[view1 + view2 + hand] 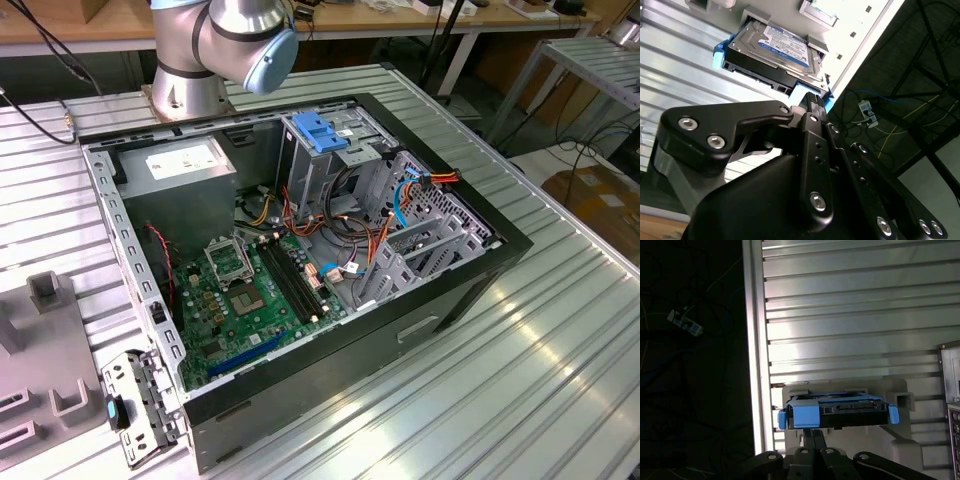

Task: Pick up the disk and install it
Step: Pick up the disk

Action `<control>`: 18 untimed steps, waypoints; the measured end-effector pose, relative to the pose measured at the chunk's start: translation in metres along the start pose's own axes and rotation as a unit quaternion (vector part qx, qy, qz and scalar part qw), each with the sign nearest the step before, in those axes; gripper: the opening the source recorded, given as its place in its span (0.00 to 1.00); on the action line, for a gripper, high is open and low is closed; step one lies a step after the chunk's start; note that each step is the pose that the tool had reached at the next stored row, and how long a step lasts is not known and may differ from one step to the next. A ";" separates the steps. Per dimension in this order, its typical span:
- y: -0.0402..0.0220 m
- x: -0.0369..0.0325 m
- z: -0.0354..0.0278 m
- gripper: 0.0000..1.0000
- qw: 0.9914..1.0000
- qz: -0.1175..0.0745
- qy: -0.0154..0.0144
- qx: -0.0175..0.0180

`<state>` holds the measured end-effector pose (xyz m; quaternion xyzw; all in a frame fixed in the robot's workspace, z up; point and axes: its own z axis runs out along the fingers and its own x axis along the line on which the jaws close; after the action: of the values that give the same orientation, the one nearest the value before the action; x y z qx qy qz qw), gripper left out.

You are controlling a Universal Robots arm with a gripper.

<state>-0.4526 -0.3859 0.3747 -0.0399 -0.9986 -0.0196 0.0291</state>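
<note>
The disk (774,49) is standing on end in a grey holder (818,43) on the ribbed metal tabletop (675,65), close beside one edge of that tabletop. Beyond the edge a dark floor with loose cables (875,112) is showing. In the first wrist view the disk (852,411) is presenting its dark end face, with blue rails (805,416) running along both long sides and the grey holder (900,401) standing around it, near the tabletop (850,315) edge.

The pincer (812,100) is hovering just at the blue end of the nearer rail, and in the second wrist view its tip is appearing to touch the blue plastic. In the first wrist view the pincer (812,432) is sitting right under the blue rail end. It is closed, and nothing is showing the disk lifted from its holder.

In the exterior view an open computer case (330,372) is lying on its side in the middle of the tabletop (540,370), with the motherboard (240,300) facing up. A metal drive cage (325,175) inside the case is carrying a blue latch piece (320,130) on top. A grey box (185,165) with a white sticker is sitting in the case's far corner. The robot arm (225,40) is rising from the tabletop's far edge behind the case.
</note>
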 end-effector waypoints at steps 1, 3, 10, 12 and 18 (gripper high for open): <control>0.0000 0.0000 0.0000 0.11 1.000 -0.001 0.000 0.000; 0.0000 0.0000 0.0000 0.11 1.000 -0.004 0.000 0.000; 0.0000 0.0000 0.0000 0.11 1.000 -0.019 0.001 0.001; 0.0000 0.0000 0.0000 0.11 1.000 -0.027 0.001 0.002; 0.0000 0.0000 0.0000 0.11 0.998 -0.061 0.002 0.004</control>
<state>-0.4526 -0.3859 0.3747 0.0212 -0.9992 -0.0178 0.0303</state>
